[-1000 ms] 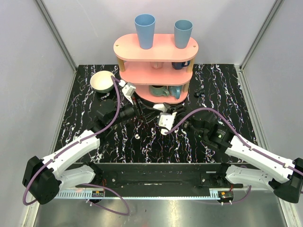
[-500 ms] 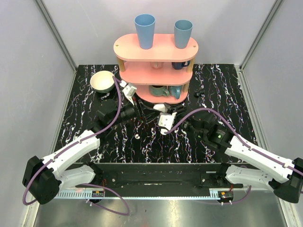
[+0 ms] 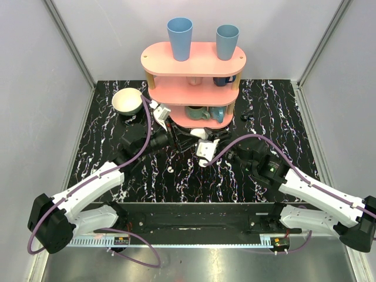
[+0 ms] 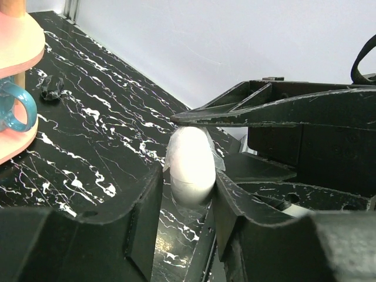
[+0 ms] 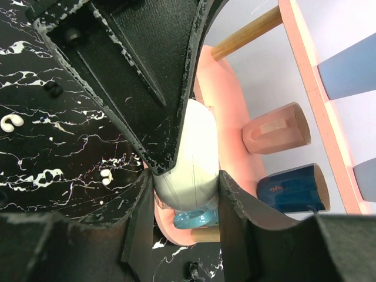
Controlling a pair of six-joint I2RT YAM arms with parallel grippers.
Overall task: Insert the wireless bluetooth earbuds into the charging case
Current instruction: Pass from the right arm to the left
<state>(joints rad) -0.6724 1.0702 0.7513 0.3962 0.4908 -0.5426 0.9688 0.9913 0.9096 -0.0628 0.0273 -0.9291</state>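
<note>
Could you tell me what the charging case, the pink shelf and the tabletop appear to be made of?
Charging case: likely smooth white plastic, with softly glossy highlights. Pink shelf: probably painted wood or board, matte, with wooden dowel posts. Tabletop: black with white veins, marble-look; stone or laminate unclear.

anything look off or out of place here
Nothing spilled or broken. Oddest thing: left gripper and right gripper both clamp the same charging case in front of the pink shelf, while the earbuds lie loose on the tabletop.

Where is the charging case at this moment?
The charging case is held between the fingers of both the left gripper and the right gripper, mid-table, just in front of the pink shelf.
</note>
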